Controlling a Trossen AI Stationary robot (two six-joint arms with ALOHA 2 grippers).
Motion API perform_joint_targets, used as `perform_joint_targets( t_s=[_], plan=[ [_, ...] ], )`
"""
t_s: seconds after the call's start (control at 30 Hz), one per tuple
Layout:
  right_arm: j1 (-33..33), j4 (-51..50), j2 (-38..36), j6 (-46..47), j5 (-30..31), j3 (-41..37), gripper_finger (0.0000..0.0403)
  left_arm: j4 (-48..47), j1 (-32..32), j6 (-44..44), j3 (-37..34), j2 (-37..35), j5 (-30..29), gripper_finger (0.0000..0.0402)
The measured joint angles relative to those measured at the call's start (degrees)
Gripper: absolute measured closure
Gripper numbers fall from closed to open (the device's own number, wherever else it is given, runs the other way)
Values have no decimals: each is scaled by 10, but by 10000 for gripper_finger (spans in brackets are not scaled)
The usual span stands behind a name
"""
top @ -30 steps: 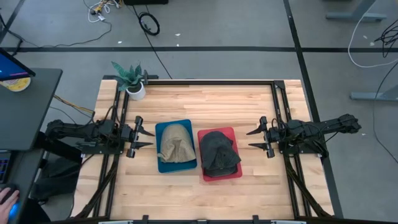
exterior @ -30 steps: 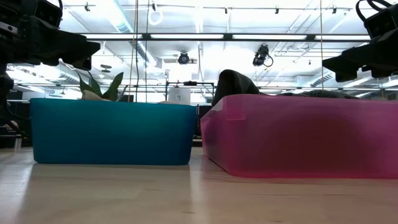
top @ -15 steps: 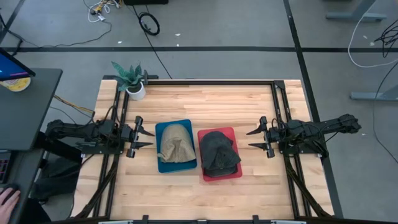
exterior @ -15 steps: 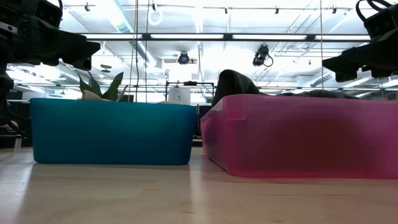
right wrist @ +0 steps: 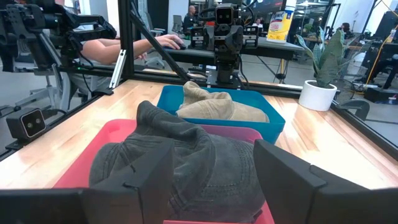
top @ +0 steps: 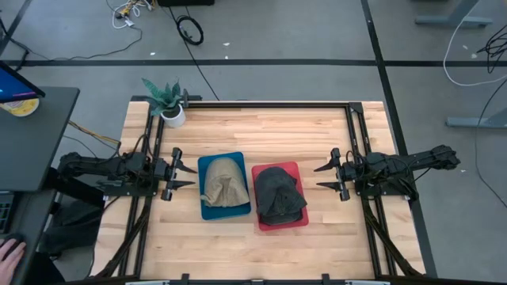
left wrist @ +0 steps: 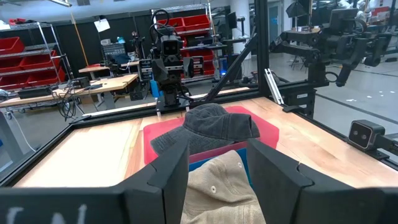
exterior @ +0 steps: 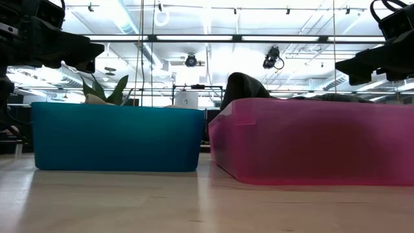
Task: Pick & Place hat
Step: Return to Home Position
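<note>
A tan hat [top: 223,187] lies in a blue bin [top: 204,210] at the table's middle; it also shows in the left wrist view [left wrist: 217,186]. A dark grey hat [top: 279,193] lies in a red bin [top: 299,222] right of it, filling the right wrist view [right wrist: 180,162]. My left gripper [top: 184,173] hovers open just left of the blue bin. My right gripper [top: 325,177] hovers open to the right of the red bin. Both face the bins and touch nothing.
A potted plant [top: 168,101] stands at the table's far left corner. A black frame rail [top: 269,104] runs along the far edge. A person's hand [top: 9,255] shows at the lower left, off the table. Bare wood lies near and far of the bins.
</note>
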Motion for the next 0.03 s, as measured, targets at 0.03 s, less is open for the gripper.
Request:
perform_joint_targets(
  t_s=[0.03],
  plan=[
    [0, 0, 0, 0, 0, 0, 179, 0, 0, 0, 0, 0, 0, 236]
  ],
)
